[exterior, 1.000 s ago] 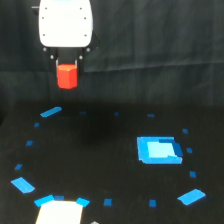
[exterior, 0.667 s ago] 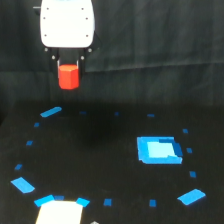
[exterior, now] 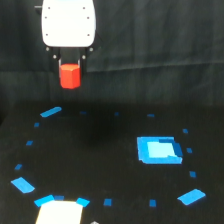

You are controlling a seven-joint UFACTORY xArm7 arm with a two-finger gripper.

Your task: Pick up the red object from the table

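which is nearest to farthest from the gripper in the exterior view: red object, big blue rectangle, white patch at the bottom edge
1. Red object: held between the fingers of the gripper, above the table.
2. Big blue rectangle: lower, toward the exterior view's right.
3. White patch: at the bottom edge, below the gripper.

The gripper (exterior: 69, 67) is high at the exterior view's left, above the table (exterior: 100, 165), and the red object (exterior: 69, 76) sits between its fingers, well apart from the surface. Below it, a tape mark (exterior: 50, 111) lies on the table. The large rectangle (exterior: 158, 149) lies toward the exterior view's right, near the middle depth. Small tape marks lie around in a loose ring. At the bottom edge, left of centre, a pale object (exterior: 59, 212) lies, perhaps on the table.
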